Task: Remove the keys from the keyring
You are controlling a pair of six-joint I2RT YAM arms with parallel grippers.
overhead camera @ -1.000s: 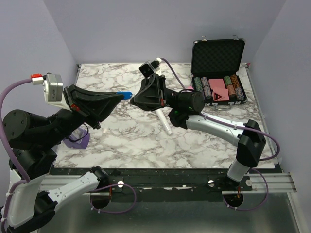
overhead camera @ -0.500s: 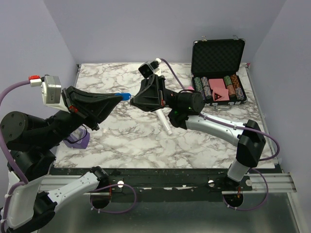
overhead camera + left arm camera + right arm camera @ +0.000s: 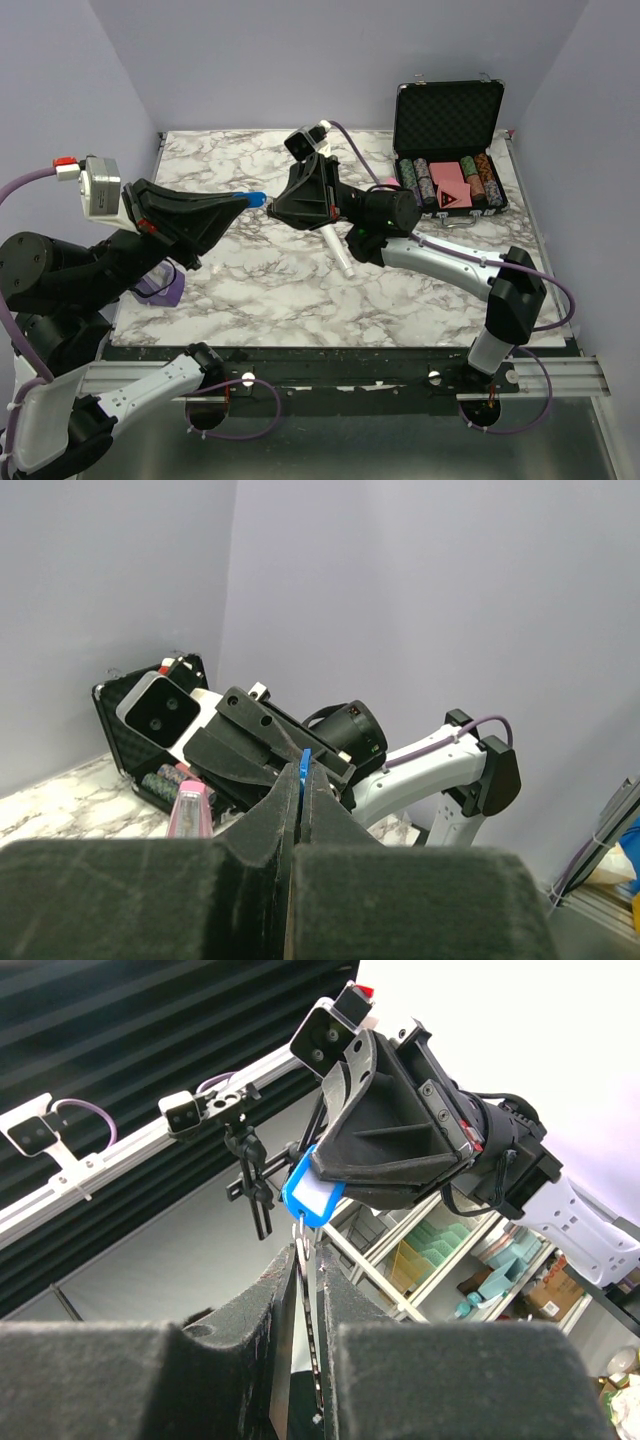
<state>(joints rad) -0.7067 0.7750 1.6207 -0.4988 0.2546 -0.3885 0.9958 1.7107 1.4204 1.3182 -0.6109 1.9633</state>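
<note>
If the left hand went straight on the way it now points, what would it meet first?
Most likely the right hand, facing it tip to tip just past the blue key.

On the table (image 3: 260,285), a poker chip case (image 3: 449,125) was set at the far right corner. A microphone (image 3: 338,252) was laid near the middle, and a purple box was left at the near left edge. Above the table, left of the microphone, the left gripper (image 3: 246,200) and right gripper (image 3: 274,207) were brought tip to tip. The key (image 3: 256,197) was held between them, and the keyring (image 3: 304,1250) hung under it, between the right fingers (image 3: 345,1325).
</note>
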